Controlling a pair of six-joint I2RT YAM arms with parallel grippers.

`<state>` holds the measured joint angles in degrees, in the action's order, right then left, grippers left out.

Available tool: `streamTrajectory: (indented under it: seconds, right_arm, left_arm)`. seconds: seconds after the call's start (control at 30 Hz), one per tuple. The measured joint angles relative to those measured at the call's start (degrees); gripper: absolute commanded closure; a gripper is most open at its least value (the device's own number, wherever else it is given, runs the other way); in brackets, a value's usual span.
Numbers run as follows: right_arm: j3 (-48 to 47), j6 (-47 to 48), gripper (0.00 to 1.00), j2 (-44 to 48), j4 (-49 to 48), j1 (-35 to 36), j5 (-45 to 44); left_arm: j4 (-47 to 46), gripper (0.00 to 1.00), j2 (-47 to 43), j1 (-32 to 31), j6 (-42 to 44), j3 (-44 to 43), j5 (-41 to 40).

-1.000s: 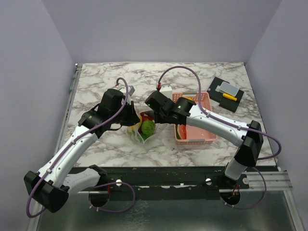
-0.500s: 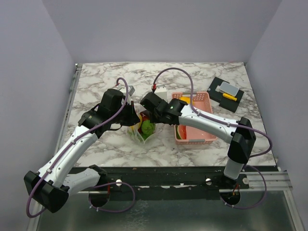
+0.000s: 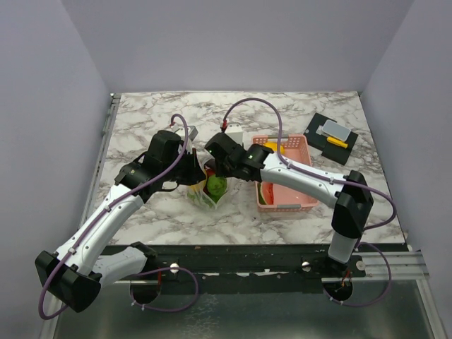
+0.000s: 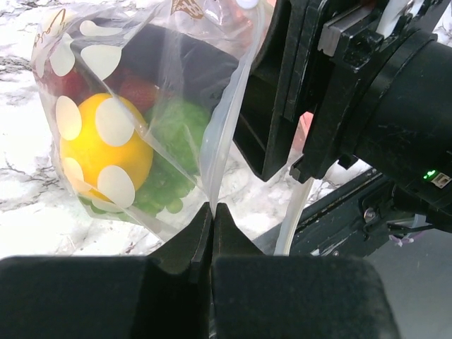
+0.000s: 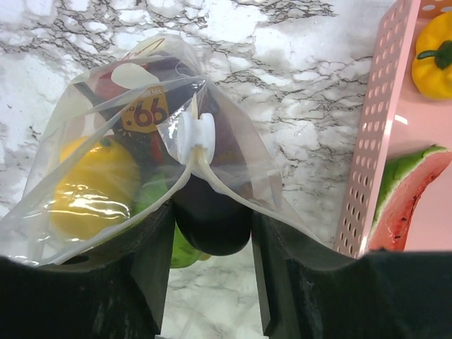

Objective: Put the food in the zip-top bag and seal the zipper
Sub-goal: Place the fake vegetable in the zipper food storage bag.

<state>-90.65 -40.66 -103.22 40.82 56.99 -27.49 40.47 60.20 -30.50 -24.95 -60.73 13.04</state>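
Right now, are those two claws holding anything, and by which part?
The left gripper pinches the zip-top bag by an edge of its film. The right gripper clasps a dark purple food piece by its sides, at the bag's mouth.

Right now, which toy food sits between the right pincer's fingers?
The dark purple plastic toy; the yellow fruit is inside the clear dotted plastic bag, the watermelon slice in the pink perforated basket.

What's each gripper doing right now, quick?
Left gripper: closed, pinching the zip-top bag edge.
Right gripper: gripping a dark purple toy food at the bag's mouth.
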Motion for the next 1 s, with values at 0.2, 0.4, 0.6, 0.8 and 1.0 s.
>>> streamTrajectory:
  seconds: [0.2, 0.4, 0.6, 0.8, 1.0]
  right_arm:
    - [1.27, 1.14, 0.36, 2.64, -0.63, -0.07, 0.37]
    - [1.25, 1.9, 0.31, 9.29, -0.26, -0.11, 1.33]
    - [1.25, 2.19, 0.31, 15.72, 3.02, -0.2, 1.33]
    - [4.07, 2.19, 0.31, 21.14, 6.67, -2.51, 1.07]
    - [13.22, 2.12, 0.31, 25.53, 8.52, -7.72, 1.03]
  left_arm:
    - [0.0, 1.0, -0.09, 0.0, -0.76, 0.0, -0.57]
    - [0.0, 1.0, -0.07, 0.0, -1.2, 0.0, -0.9]
    - [-0.02, 1.0, 0.09, 0.0, -1.42, 0.0, -1.36]
    - [-0.02, 1.0, 0.33, 0.0, -1.42, 0.0, -1.99]
    - [-0.02, 1.0, 0.33, -0.02, -1.42, 0.0, -2.84]
